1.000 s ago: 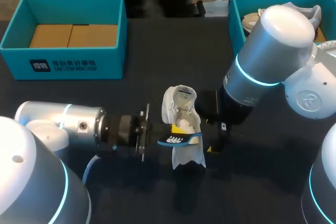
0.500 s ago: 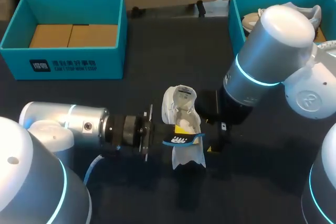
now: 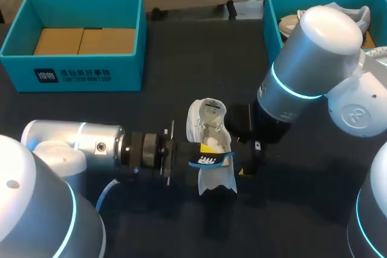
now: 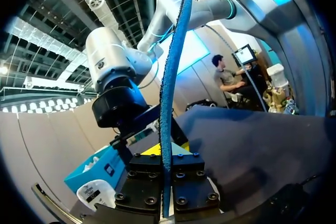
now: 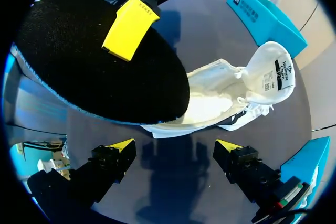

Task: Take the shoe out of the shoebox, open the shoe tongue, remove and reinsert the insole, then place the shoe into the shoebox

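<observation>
insole (image 3: 208,161): clenched edge-on in my left gripper (image 4: 167,179), across the shoe (image 3: 208,122) at mid table (image 3: 163,70). right gripper (image 5: 176,149): released, beside shoe. i'd angle the insole flat and feed it in toe-first.

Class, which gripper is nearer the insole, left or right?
Left. The left gripper is shut on the insole over the shoe; the right gripper sits open beside the shoe, not touching the insole.
</observation>
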`<control>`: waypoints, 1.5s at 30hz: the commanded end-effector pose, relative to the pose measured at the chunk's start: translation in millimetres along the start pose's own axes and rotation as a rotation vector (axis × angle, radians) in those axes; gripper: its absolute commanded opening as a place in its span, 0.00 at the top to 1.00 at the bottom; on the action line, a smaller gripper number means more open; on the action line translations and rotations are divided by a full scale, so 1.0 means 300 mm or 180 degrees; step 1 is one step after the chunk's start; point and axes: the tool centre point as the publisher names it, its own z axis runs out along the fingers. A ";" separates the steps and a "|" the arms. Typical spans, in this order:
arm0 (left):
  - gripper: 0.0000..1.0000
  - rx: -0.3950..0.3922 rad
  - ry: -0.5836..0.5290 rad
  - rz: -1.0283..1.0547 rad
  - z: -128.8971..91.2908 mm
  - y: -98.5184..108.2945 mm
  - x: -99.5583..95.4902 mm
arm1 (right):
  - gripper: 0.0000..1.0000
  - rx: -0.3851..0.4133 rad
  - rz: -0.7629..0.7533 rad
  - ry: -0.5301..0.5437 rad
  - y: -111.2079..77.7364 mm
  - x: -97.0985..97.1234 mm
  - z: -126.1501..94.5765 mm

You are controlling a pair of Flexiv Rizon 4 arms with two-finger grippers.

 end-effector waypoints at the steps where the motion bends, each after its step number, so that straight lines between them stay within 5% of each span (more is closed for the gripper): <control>1: 1.00 -0.0004 -0.0013 0.0002 0.026 0.009 0.003 | 0.00 0.0008 0.0002 -0.0007 0.003 0.002 0.005; 45: 1.00 -0.0237 -0.0156 -0.0125 0.041 0.148 0.017 | 0.00 0.0008 0.0002 -0.0007 0.003 0.002 0.005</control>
